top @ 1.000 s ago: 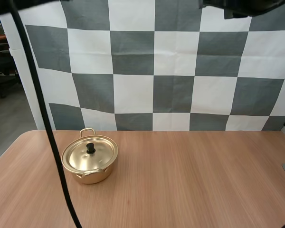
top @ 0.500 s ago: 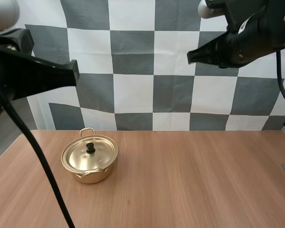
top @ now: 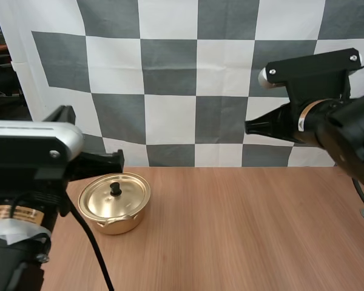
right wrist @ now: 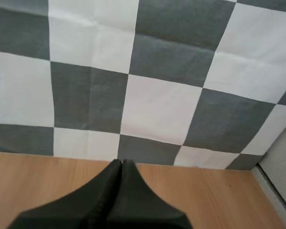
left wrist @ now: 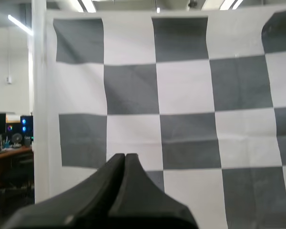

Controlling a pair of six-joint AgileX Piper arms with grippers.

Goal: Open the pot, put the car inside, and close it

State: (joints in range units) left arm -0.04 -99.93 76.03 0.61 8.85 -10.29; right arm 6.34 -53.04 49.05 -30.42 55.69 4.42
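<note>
High view: lidded gold pot (top: 114, 206) on table (top: 242, 230) (black knob (top: 116, 189)). Wrist views: left gripper (left wrist: 125, 157), right gripper (right wrist: 120, 163) pinched closed, empty; both arms raised, horizontal.

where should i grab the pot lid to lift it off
Likely best: pinch the black knob at the middle of the lid, coming straight down. It stands upright, while the dome around it is smooth and sits flush on the pot.

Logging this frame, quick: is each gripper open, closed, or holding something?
Left gripper: closed, holding nothing.
Right gripper: closed, holding nothing.
</note>
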